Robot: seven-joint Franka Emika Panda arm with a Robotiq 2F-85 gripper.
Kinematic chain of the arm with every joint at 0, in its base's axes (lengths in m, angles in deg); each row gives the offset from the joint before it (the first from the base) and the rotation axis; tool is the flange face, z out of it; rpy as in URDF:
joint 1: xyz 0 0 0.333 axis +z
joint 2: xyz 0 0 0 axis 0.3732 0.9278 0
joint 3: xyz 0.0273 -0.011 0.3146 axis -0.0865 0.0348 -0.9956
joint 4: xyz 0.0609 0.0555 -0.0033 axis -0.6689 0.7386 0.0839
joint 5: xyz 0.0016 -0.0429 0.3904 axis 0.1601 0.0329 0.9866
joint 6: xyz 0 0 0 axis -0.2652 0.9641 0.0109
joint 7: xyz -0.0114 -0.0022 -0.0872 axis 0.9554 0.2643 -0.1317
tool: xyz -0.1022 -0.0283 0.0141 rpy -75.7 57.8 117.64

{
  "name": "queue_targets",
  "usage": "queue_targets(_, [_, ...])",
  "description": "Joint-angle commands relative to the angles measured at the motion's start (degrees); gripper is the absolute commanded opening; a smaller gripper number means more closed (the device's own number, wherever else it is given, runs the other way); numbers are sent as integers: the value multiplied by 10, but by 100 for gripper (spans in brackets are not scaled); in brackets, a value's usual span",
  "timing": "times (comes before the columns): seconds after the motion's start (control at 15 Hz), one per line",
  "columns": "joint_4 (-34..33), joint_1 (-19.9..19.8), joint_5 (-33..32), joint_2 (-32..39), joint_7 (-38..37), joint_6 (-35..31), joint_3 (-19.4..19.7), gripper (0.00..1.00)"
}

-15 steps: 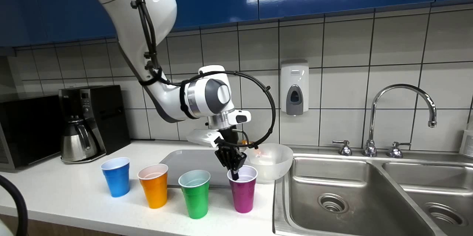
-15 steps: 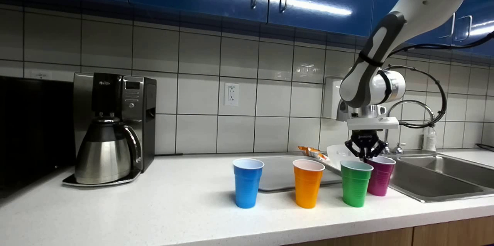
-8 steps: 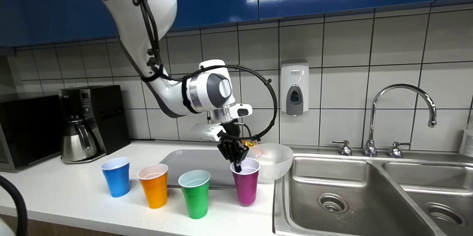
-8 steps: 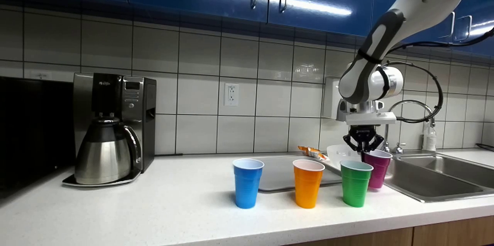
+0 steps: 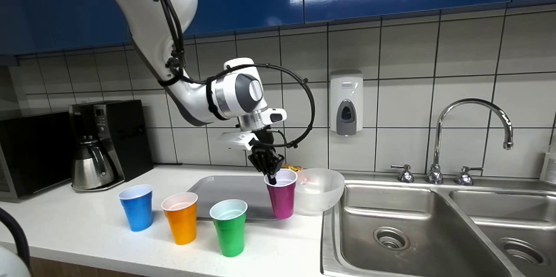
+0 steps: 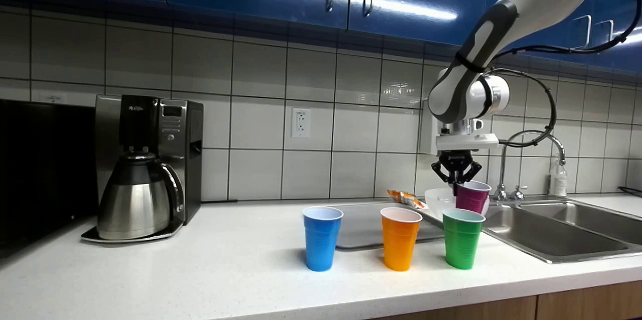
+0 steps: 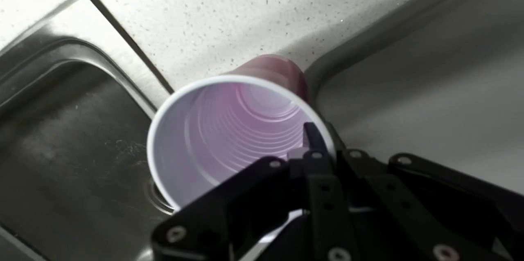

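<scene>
The gripper [image 7: 326, 138] is closed on the wall of the purple cup [image 5: 282, 201], one of its fingers [image 7: 314, 138] inside the mouth and the other against the outside. The jaws point downward, and the arm [image 5: 160, 21] comes down to them from above, bent at the wrist, ending beyond the green cup [image 6: 462, 242]. The purple cup hangs from its pinched rim with the mouth upward, its body reaching to the right of the fingertips in both exterior views. It is past the green cup, which covers its foot in an exterior view.

A second ago the gripper and purple cup were lower, the purple cup's foot down near the level of the green cup's; both are now raised and farther behind the green cup. The green cup itself has not moved, nor have the orange cup [image 6: 399, 242] just left of it and the blue cup [image 6: 321, 242] farther left. Behind the green cup lies the gray tray [image 5: 236, 194]; the sink [image 5: 391, 199] is well to its right.
</scene>
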Motion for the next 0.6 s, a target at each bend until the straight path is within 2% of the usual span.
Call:
queue_targets(0.0, [-19,6,-7,-1,-6,23,-11,1])
queue_targets(0.53, [-43,20,-7,23,-8,18,-20,1])
